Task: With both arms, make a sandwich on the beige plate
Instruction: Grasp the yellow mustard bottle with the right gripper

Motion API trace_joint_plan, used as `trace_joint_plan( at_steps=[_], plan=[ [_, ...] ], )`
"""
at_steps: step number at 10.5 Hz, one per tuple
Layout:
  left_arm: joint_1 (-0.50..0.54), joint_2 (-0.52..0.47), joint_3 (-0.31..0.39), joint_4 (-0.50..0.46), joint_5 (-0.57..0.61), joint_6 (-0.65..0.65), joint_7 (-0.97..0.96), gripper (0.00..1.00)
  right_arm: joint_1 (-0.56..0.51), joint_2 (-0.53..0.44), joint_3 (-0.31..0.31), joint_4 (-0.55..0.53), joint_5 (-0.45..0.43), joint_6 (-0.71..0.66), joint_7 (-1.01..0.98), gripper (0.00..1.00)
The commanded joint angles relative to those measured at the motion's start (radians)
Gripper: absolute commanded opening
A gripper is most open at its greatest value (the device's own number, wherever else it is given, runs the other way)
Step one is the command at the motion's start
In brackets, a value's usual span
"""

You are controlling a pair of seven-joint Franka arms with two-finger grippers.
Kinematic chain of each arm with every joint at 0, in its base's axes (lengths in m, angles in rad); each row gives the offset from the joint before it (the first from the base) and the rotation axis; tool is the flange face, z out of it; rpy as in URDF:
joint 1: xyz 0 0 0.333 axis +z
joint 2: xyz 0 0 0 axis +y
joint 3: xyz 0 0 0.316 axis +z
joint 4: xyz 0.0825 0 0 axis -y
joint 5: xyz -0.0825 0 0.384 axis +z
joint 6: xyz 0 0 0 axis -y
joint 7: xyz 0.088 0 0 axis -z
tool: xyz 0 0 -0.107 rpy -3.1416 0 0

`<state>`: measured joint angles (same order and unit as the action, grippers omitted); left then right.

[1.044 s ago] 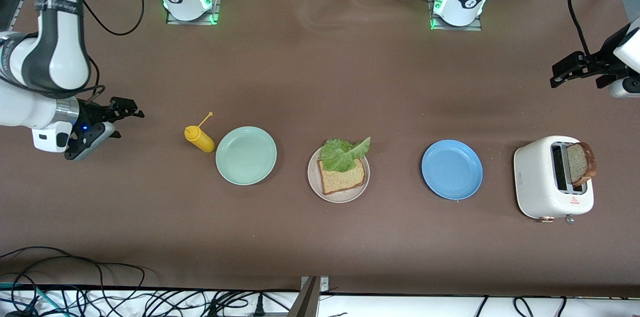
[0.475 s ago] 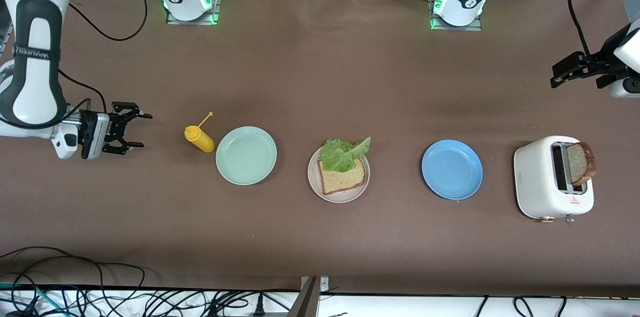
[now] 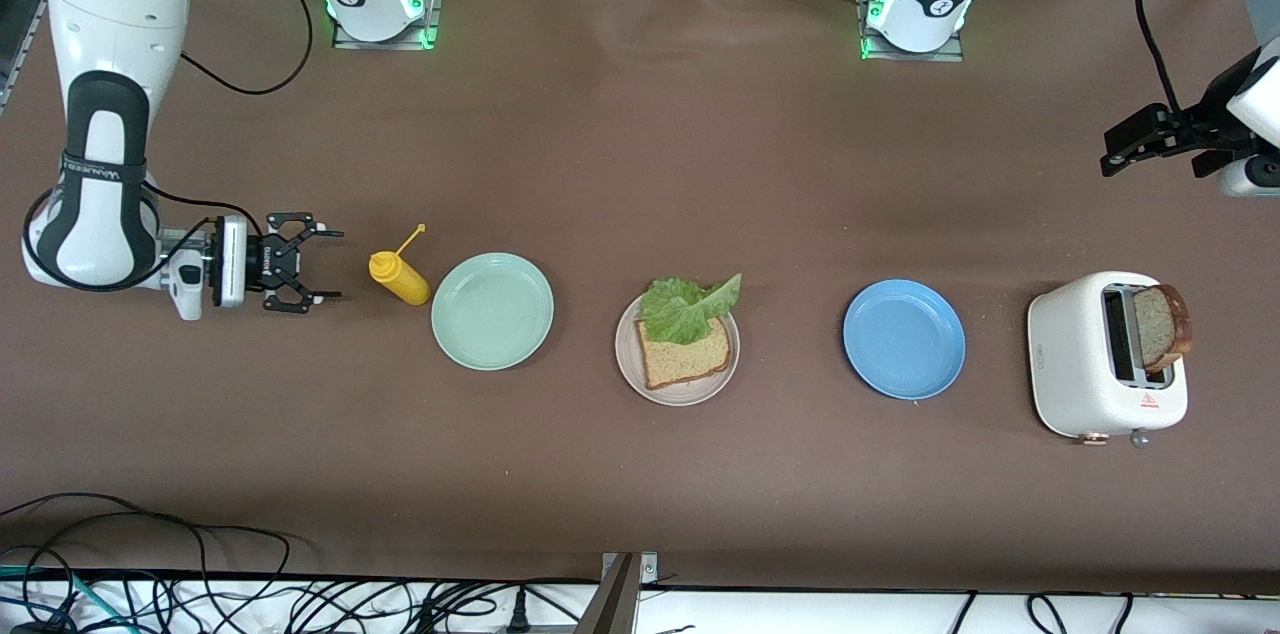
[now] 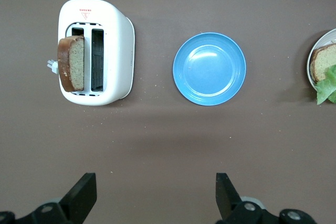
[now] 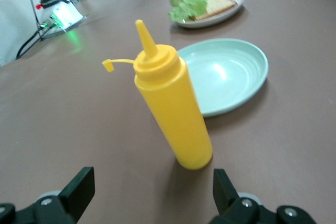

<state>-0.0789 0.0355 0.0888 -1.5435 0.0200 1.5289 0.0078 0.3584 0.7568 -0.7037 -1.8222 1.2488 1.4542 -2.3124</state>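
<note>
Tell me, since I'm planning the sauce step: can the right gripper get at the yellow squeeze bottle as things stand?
Probably yes. The right gripper is open and level with the yellow squeeze bottle, which stands upright beside the mint-green plate, with only bare table between them.

1. My front camera looks down from high up, facing both arm bases.
2. My left wrist camera looks straight down on the toaster [image 4: 94, 51] and blue plate [image 4: 209, 68].
3. My right wrist camera sits low, close to the yellow bottle [image 5: 170, 106]; all 3 views share the beige plate [image 3: 628, 369].

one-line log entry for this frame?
right gripper open beside mustard bottle | left gripper open, waiting | second bread slice in toaster
</note>
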Motion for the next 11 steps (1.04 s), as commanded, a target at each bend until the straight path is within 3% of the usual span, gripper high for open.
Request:
trace_joint_plan(
  at_steps=[1,4,9,10,11],
  plan=[
    [0.002,0.010,-0.001,0.020,0.020,-0.003,0.015,1.00,-0.022,0.087,0.015,0.020,0.110,-0.095,-0.142,1.00],
    [0.005,0.010,-0.001,0.020,0.020,-0.003,0.015,1.00,-0.045,0.127,0.058,0.023,0.217,-0.104,-0.226,1.00],
    [0.007,0.010,-0.001,0.020,0.020,-0.003,0.015,1.00,-0.081,0.130,0.148,0.024,0.265,-0.103,-0.226,1.00],
    [0.007,0.009,-0.001,0.020,0.020,-0.003,0.015,1.00,-0.081,0.130,0.150,0.026,0.273,-0.101,-0.226,0.98],
    [0.007,0.009,-0.001,0.020,0.020,-0.003,0.015,1.00,-0.082,0.130,0.162,0.032,0.274,-0.104,-0.226,0.89]
  ],
)
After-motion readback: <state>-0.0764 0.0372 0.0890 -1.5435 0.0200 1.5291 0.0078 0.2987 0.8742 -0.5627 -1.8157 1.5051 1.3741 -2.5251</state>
